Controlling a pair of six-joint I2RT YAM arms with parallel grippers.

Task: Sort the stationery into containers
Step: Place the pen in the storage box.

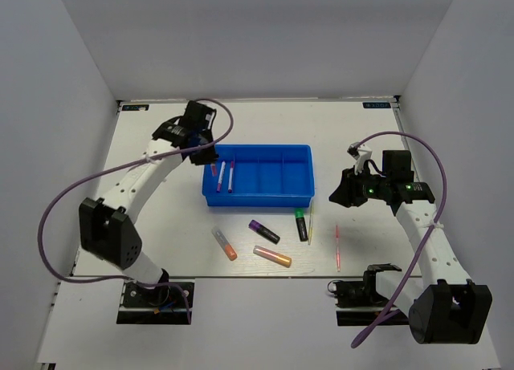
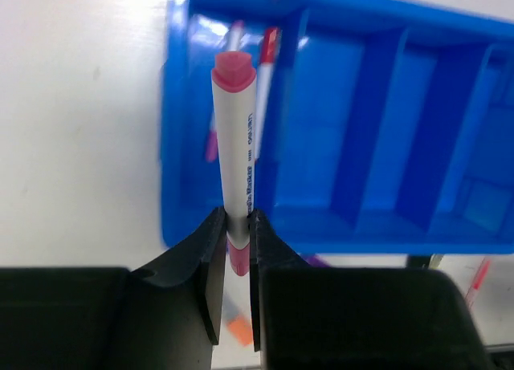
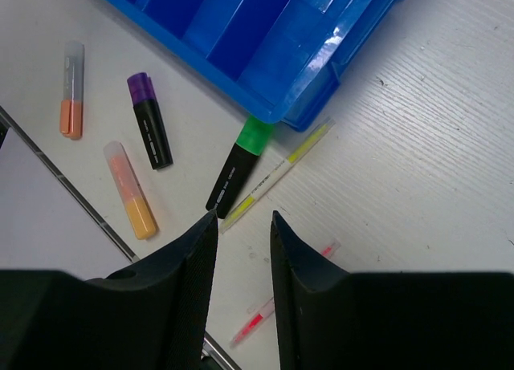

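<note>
My left gripper [image 2: 235, 217] is shut on a pink-white pen [image 2: 237, 137] and holds it above the left end of the blue tray [image 2: 385, 145]; in the top view that gripper [image 1: 206, 154] hangs at the tray's [image 1: 277, 174] far-left corner. Two pink-white pens [image 1: 222, 177] lie in the leftmost compartment. My right gripper [image 3: 243, 217] is open and empty above the table, right of the tray. Below it lie a green-black highlighter [image 3: 239, 165], a thin yellow stick [image 3: 281, 171] and a pink stick [image 3: 277, 306].
In front of the tray lie a purple-black highlighter [image 1: 263, 231], an orange highlighter [image 1: 225, 243] and a yellow-orange one [image 1: 272, 256]. The other three tray compartments hold nothing. The table's front edge runs just below these markers.
</note>
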